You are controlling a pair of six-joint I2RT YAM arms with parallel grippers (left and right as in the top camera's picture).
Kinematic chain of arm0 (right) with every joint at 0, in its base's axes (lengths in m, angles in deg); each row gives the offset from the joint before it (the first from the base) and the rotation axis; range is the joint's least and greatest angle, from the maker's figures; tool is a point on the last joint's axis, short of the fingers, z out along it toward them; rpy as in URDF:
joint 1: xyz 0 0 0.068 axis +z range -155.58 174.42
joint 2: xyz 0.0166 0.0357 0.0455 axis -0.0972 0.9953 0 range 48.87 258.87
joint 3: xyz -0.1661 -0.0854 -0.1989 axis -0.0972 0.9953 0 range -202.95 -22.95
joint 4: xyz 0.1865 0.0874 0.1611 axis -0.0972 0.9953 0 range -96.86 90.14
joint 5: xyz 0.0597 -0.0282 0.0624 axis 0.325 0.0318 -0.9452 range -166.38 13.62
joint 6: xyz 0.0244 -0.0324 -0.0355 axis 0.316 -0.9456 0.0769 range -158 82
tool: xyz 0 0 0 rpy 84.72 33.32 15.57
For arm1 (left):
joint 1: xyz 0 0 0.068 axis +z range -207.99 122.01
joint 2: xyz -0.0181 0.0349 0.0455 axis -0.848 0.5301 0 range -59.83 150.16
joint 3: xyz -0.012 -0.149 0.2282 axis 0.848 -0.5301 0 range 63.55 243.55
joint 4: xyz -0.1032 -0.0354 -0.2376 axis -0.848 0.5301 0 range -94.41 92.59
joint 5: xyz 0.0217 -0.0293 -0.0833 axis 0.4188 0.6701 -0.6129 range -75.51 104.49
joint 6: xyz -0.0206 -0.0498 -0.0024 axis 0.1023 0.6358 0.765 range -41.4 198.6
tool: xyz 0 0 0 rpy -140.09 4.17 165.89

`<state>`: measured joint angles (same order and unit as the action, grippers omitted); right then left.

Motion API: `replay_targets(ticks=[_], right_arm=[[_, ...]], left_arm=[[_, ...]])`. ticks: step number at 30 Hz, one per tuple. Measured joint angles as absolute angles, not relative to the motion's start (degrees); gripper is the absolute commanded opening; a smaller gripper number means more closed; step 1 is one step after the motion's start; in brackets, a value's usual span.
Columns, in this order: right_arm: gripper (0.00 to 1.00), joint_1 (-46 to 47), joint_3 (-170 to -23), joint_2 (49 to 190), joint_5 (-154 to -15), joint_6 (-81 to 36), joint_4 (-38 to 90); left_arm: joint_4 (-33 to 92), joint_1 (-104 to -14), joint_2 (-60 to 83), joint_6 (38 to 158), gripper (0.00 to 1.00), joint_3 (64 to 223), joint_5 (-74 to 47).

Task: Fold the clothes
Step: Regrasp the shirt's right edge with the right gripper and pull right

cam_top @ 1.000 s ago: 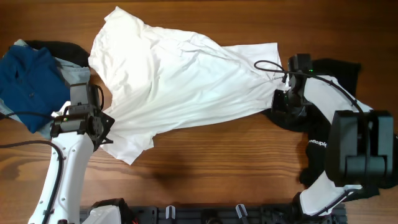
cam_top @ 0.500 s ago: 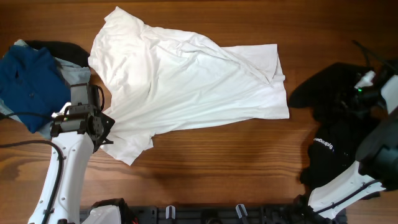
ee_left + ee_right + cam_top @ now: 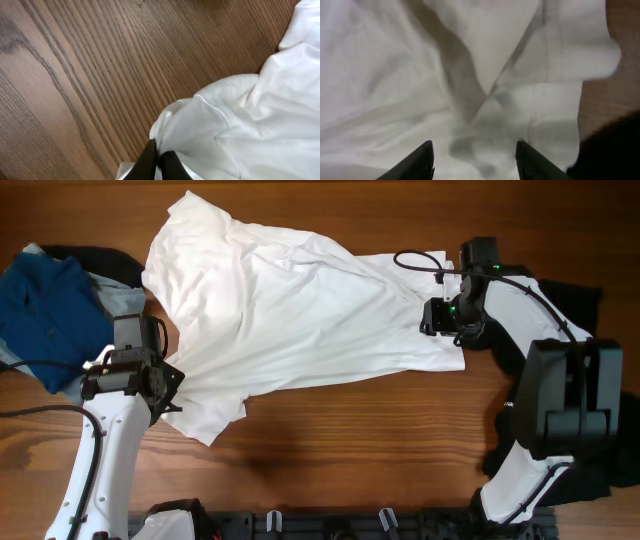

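The white T-shirt point(image 3: 290, 310) lies spread and wrinkled across the middle of the table, and no print shows on it. My left gripper point(image 3: 165, 383) is shut on its lower-left edge. In the left wrist view the black fingertips point(image 3: 150, 162) pinch a fold of the white fabric point(image 3: 240, 125) over bare wood. My right gripper point(image 3: 435, 318) hovers over the shirt's right edge. Its jaws stand open in the right wrist view point(image 3: 476, 162), with creased white cloth point(image 3: 470, 75) beneath and nothing between them. A black garment point(image 3: 580, 292) lies under the right arm.
A blue garment point(image 3: 45, 310) lies piled at the left edge, with a dark piece point(image 3: 95, 260) behind it. Bare wood point(image 3: 350, 440) runs along the front. A black rack point(image 3: 330, 525) lines the near edge. The black garment point(image 3: 615, 150) also shows beside my right fingers.
The right gripper let go of the shirt's right edge, swung out to the right, then came back over that edge with open jaws. The left arm has not moved.
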<state>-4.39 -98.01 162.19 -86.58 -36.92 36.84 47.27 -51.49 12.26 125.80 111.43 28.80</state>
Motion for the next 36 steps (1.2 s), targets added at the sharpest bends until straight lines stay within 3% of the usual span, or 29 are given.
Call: replay_targets(ticks=[2, 4, 10, 14, 17, 19, 24, 29, 32, 34, 36], right_arm=[[0.54, -4.39, -98.1, 164.22, -86.95, -36.48, 31.16], [0.65, -4.37, -98.01, 165.07, -87.5, -34.82, 23.55], [0.68, -4.32, -97.64, 167.83, -91.85, -26.26, 1.39], [0.76, -4.39, -98.21, 167.81, -94.32, -26.19, 7.18], [0.76, -5.15, -98.74, 163.46, -91.3, -26.56, 21.34], [0.65, -5.53, -98.87, 158.1, -89.14, -26.82, 24.99], [0.64, -4.43, -98.93, 154.47, -88.92, -30.6, 33.43], [0.65, -1.81, -94.93, 161.93, -89.27, -31.79, 29.28], [0.65, -1.74, -95.09, 163.81, -89.64, -31.39, 18.9], [0.73, -1.68, -95.09, 165.38, -89.7, -30.69, 11.18], [0.74, -1.5, -94.93, 166.36, -90.03, -29.4, 5.54]], left_arm=[[47.2, -51.49, 12.28, 125.8, 0.04, 111.43, 28.8], [47.42, -51.49, 12.28, 125.8, 0.04, 111.43, 28.8], [47.47, -51.49, 12.28, 125.8, 0.04, 111.43, 27.93], [47.38, -51.49, 12.28, 125.8, 0.04, 111.43, 27.93], [47.25, -51.49, 12.28, 125.8, 0.04, 111.43, 27.9], [47.01, -51.49, 12.28, 125.8, 0.04, 111.43, 27.93], [46.81, -51.49, 12.3, 125.8, 0.04, 111.43, 27.93], [46.81, -51.49, 12.3, 125.78, 0.04, 111.43, 27.9], [46.75, -51.49, 12.35, 125.8, 0.04, 111.38, 27.95], [46.66, -51.49, 12.37, 125.8, 0.04, 111.38, 27.9], [46.7, -51.49, 12.37, 125.8, 0.04, 111.38, 27.88]])
